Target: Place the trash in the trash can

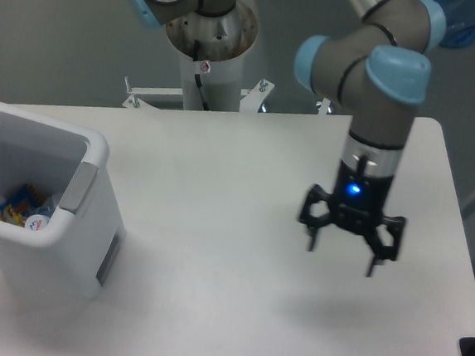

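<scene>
The white worktop [217, 226] is filling most of the view. At nine o'clock the white trash can [66, 238] is sitting on it near the left edge, mouth up, a grey panel showing on its side. The arm [377, 99] is reaching down from twelve o'clock, its blue-capped joints bending over the right half. The tool [340, 255] is hanging at about four o'clock, fingers spread wide and gripping nothing, a blue light glowing on its body. Down inside the can, the trash [27, 209] is lying, colourful bits among it.
</scene>
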Robot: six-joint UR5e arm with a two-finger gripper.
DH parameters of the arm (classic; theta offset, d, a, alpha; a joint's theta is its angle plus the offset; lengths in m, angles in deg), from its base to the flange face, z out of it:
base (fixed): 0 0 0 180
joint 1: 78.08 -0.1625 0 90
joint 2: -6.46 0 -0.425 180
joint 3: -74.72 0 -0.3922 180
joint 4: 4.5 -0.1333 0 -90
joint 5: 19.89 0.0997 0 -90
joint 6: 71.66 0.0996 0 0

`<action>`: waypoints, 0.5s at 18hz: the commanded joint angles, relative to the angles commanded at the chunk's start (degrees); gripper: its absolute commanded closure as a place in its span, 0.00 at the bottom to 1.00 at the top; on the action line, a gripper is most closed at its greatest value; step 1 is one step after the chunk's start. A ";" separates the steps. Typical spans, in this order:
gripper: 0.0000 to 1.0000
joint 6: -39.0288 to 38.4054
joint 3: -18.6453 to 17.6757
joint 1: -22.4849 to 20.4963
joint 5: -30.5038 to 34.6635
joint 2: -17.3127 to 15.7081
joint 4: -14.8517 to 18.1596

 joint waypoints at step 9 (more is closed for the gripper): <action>0.00 5.36 0.09 0.26 3.60 -0.61 2.46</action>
